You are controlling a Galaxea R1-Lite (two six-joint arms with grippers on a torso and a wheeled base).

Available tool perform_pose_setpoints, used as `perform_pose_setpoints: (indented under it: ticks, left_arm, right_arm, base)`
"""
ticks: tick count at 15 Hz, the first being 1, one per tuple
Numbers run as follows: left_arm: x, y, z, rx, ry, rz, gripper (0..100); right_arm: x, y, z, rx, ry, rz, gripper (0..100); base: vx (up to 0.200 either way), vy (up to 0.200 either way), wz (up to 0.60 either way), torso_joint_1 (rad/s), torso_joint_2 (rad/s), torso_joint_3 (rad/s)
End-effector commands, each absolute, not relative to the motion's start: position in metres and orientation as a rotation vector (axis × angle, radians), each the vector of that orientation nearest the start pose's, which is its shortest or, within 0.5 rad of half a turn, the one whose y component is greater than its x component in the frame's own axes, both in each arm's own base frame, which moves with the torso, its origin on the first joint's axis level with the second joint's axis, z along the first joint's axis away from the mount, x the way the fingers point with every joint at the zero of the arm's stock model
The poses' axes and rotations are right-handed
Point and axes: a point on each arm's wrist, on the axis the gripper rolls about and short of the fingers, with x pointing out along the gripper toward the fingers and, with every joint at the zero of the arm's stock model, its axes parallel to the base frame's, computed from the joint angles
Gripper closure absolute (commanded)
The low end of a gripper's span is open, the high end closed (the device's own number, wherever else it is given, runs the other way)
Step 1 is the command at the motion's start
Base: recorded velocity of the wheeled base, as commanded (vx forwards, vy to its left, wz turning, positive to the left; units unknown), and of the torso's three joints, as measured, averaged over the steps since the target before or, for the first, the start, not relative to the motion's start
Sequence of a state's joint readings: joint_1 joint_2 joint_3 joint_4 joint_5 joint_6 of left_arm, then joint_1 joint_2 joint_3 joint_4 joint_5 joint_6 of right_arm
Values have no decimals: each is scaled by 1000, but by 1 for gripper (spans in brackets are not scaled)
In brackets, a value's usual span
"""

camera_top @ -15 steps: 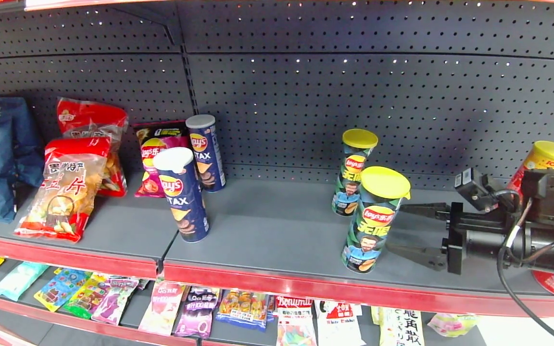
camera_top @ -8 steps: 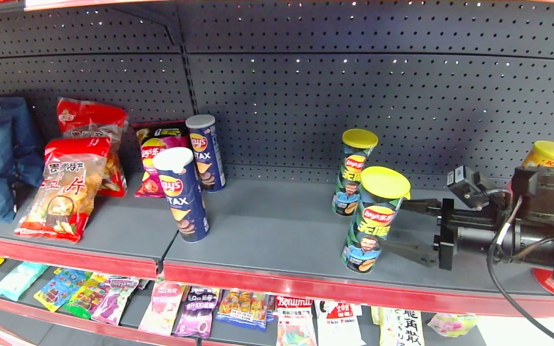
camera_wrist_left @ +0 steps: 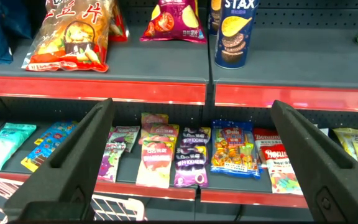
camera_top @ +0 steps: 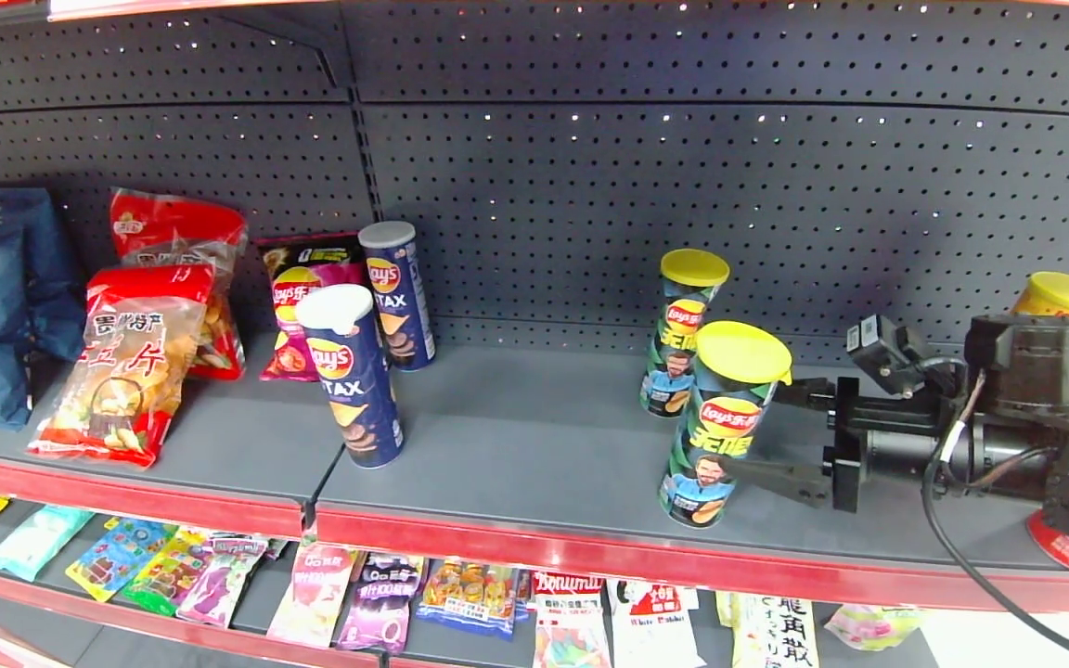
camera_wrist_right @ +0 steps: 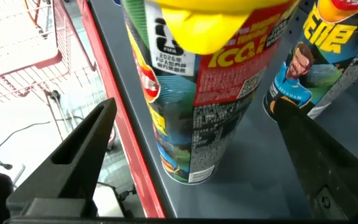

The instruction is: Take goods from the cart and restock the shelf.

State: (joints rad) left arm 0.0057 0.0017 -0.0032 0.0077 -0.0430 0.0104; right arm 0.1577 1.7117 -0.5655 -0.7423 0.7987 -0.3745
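Observation:
On the grey shelf (camera_top: 534,445) a green chip can with a yellow lid (camera_top: 725,422) stands upright near the front edge. A second, matching can (camera_top: 683,329) stands just behind it. My right gripper (camera_top: 757,429) is open and level with the front can, one finger on each side of its right half, and I cannot tell whether they touch. In the right wrist view that can (camera_wrist_right: 197,93) stands between the fingers of the right gripper (camera_wrist_right: 194,107), with the other can (camera_wrist_right: 319,56) beyond. My left gripper (camera_wrist_left: 192,106) is open and empty, low in front of the shelves.
A red can with a yellow lid (camera_top: 1062,299) stands behind my right arm. Two dark blue chip cans (camera_top: 349,376) and snack bags (camera_top: 131,362) fill the left of the shelf. Candy packets (camera_wrist_left: 185,152) lie on the lower shelf. A pink wire cart (camera_wrist_right: 17,43) is below.
My right arm has slid left along the shelf, bringing its open fingers up around the front green can. The can has stayed put.

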Motion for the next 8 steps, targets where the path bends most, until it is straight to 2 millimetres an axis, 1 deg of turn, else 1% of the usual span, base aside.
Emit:
perform_pose_setpoints:
  ticks: [1, 8]
  left_arm:
    - [-23, -1, 76, 11, 7, -37, 0]
    - [-23, -1, 76, 11, 7, -37, 0]
  right_arm:
    - [269, 62, 130, -211, 217, 1014, 0]
    - [279, 68, 125, -213, 206, 1027, 0]
  base:
    - [0, 0, 0, 0, 0, 0]
    - [0, 0, 0, 0, 0, 0]
